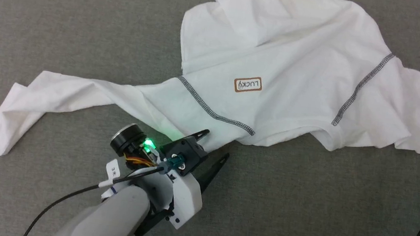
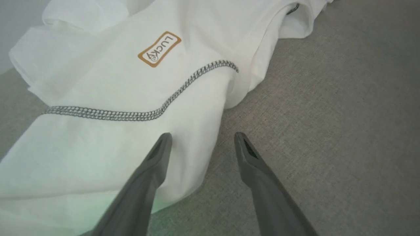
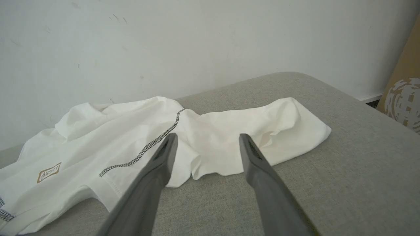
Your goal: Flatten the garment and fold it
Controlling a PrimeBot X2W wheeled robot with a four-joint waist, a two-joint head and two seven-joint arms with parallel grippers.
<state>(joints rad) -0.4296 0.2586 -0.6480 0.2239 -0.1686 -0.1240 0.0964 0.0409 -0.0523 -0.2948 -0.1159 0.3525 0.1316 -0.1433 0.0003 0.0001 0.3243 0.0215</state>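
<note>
The white thin-fabric long-sleeved shirt (image 1: 307,57) with grey zigzag seam stitching (image 1: 210,112) and a tan-bordered "LUCKY" patch (image 1: 247,85) lies rumpled across the far half of the grey woven upholstered surface (image 1: 46,3). Its body is bunched toward the far edge, one sleeve (image 1: 55,93) trails toward the left edge, and the other sleeve (image 3: 282,124) ends near the far right corner. It looks light, limp and unlikely to keep any shape, so it should bunch and drag rather than slide as one piece. A pinch through both layers at a stitched seam, cuff or hem would probably hold best. The left gripper (image 2: 203,135) is spread open astride the shirt's near edge, one finger over cloth and the other over bare upholstery; whether it touches cannot be told. The right gripper (image 3: 208,136) is also spread, empty, over the near right of the surface, apart from the shirt.
</note>
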